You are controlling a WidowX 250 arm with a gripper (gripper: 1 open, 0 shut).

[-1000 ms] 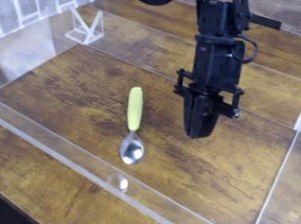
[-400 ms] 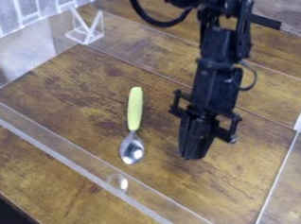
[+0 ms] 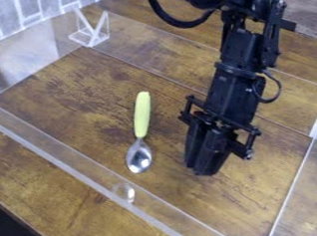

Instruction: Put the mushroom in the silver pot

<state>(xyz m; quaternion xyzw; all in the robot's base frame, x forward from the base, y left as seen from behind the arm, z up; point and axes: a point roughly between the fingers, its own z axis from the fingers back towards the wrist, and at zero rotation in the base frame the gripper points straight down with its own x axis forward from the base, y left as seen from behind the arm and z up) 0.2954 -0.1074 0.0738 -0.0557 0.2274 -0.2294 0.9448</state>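
While angled down over the wooden table point(image 3: 83, 96), gripper point(image 3: 206, 167) near spoon point(image 3: 139, 134), fingers close together, exact state hard to tell; mushroom and silver pot nowhere visible.

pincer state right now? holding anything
pincer: looks closed with its tip down near the wooden table; nothing visibly held, no mushroom or pot in view

Soft, even light across the wooden table point(image 3: 83, 96), no harsh shadows. Pale glare streaks the clear acrylic wall point(image 3: 66, 150) along the near edge. The whole frame's low-resolution and slightly blurry.
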